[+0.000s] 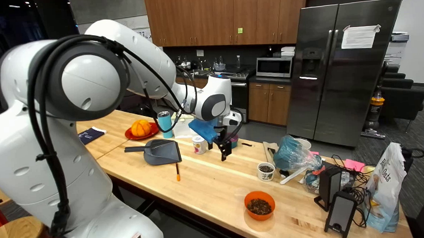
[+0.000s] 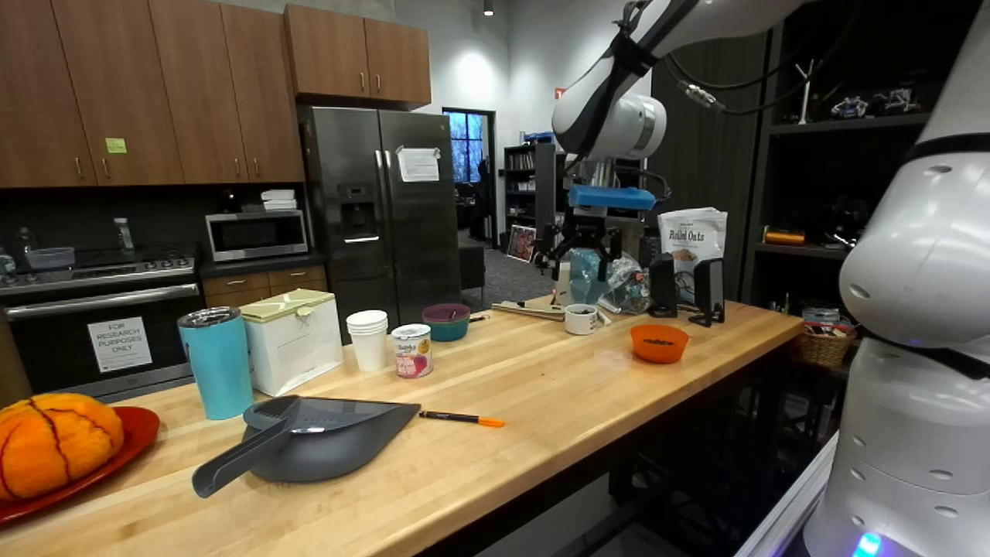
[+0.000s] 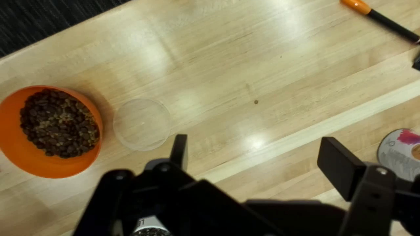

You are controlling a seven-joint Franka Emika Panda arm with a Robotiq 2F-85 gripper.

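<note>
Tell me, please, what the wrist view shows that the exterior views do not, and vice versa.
Only the wrist view distinctly outlines the clear round disc, at most a faint trace elsewhere, and distinctly picks out pale bits among the dark pieces in the orange bowl.

Only the exterior views show the turquoise tumbler, orange pumpkin, red plate, refrigerator and microwave.

All share that bowl, the orange-and-black pen, the can and the gripper, whose jaws stand open and empty.

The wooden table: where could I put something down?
Bare wood, but for tiny specks, lies between the can, the pen and the clear disc beside the orange bowl. It's crowded around the speakers, oats bag and plastic bag.
</note>
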